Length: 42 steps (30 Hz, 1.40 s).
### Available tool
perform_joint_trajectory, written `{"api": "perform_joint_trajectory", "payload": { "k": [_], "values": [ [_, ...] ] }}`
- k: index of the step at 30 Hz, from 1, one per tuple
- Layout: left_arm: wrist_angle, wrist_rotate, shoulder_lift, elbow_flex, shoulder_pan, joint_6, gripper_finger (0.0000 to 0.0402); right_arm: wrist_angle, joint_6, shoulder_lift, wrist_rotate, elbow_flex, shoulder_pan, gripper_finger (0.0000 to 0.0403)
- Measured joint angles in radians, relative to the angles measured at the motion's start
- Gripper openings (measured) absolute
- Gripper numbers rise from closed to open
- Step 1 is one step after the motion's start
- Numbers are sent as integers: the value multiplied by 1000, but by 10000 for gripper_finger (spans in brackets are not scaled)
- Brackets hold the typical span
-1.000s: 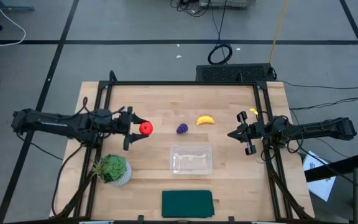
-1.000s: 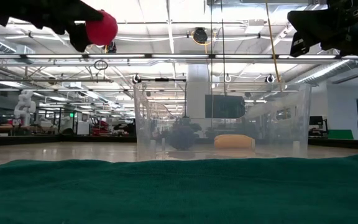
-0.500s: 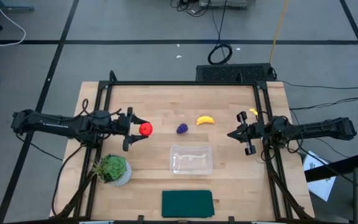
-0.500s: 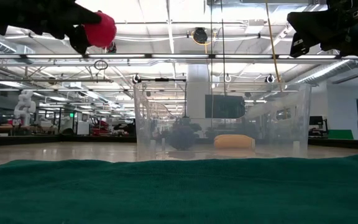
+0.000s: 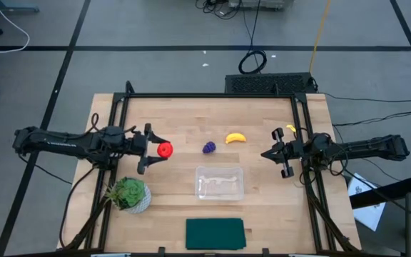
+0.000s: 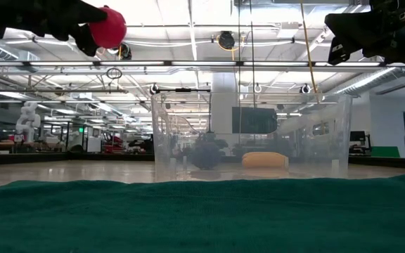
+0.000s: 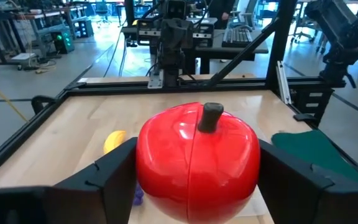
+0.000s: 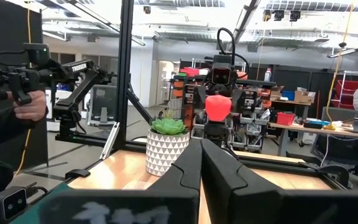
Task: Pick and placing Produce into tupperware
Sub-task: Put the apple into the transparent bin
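Note:
The round red fruit (image 5: 165, 149) (image 6: 107, 27) sits in my left gripper (image 5: 153, 150), high above the table's left half. It fills the left wrist view as the red fruit (image 7: 196, 158), stem up. The yellow banana (image 5: 235, 138) and the purple bunch (image 5: 209, 148) lie on the wood beyond the clear tupperware (image 5: 220, 183) (image 6: 252, 137). My right gripper (image 5: 275, 155) (image 8: 201, 168) hangs shut and holds nothing, raised near the table's right edge. My left gripper pinches the red fruit between its two fingers (image 7: 114, 177), one on each flank at the fruit's widest part (image 7: 148, 162). The fingers come level from the table's left side. The fruit is lifted clear and upright, its stem (image 7: 211, 117) pointing up.
A leafy plant in a white pot (image 5: 128, 193) stands near the table's left near corner, below my left arm. A dark green cloth (image 5: 215, 233) lies at the near edge, in front of the tupperware. A person's hand (image 8: 17, 106) holds a device beyond the table.
My left gripper, still shut on the red fruit, has drawn slightly back toward the table's left edge. The right arm has kept still.

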Motion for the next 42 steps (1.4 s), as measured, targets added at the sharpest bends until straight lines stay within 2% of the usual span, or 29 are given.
{"api": "perform_joint_trajectory", "payload": {
  "k": [7, 13, 20, 26, 33, 42],
  "values": [
    [-13, 43, 2, 0, 0, -36, 262, 0, 0, 0, 0, 0, 0, 0],
    [5, 45, 2, -17, -12, -24, 274, 0, -1, 0, 0, 0, 0, 0],
    [12, 45, 2, -20, -13, -24, 263, 1, -1, 0, 0, 0, 0, 0],
    [12, 59, 2, -20, -12, -31, 275, 3, -1, 0, 0, 0, 0, 0],
    [12, 60, 2, -21, -12, -33, 265, 5, 0, 0, 0, 0, 0, 0],
    [33, 61, 2, -21, -12, -32, 275, 0, -2, 0, 0, 0, 0, 0]
  ]
}}
